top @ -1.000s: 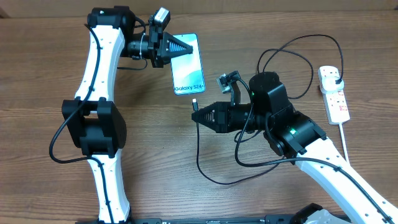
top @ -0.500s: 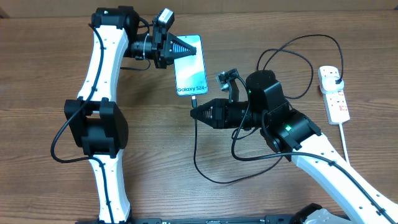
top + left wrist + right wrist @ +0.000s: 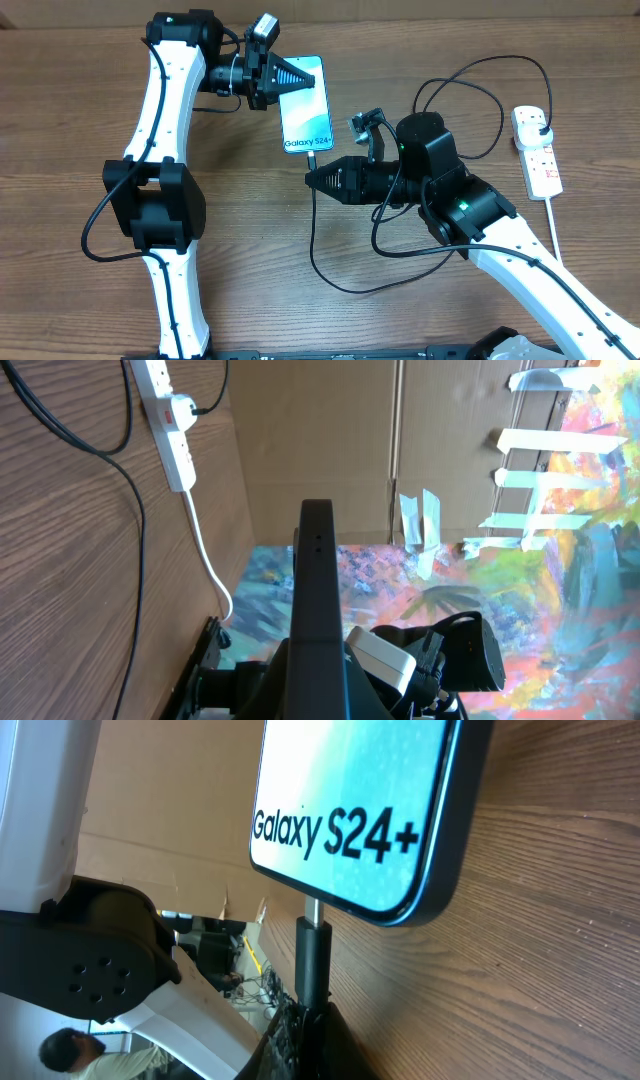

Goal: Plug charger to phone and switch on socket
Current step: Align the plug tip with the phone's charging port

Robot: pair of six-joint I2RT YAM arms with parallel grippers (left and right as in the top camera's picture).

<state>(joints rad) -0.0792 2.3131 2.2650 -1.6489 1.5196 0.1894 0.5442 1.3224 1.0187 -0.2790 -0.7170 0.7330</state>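
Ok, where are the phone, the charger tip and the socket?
phone (image 3: pixel 308 115): overhead, middle of lit screen.
charger (image 3: pixel 312 960): right wrist, black plug tip at phone's bottom edge.
socket (image 3: pixel 543 165): overhead, white body, mid-length.

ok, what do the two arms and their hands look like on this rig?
The left arm and right arm have white shells and bulky black joint housings. The left hand and right hand are black, tapering to a wedge. There is a small camera on each wrist. Thin black cables loop off the links, with green lights on the joints.
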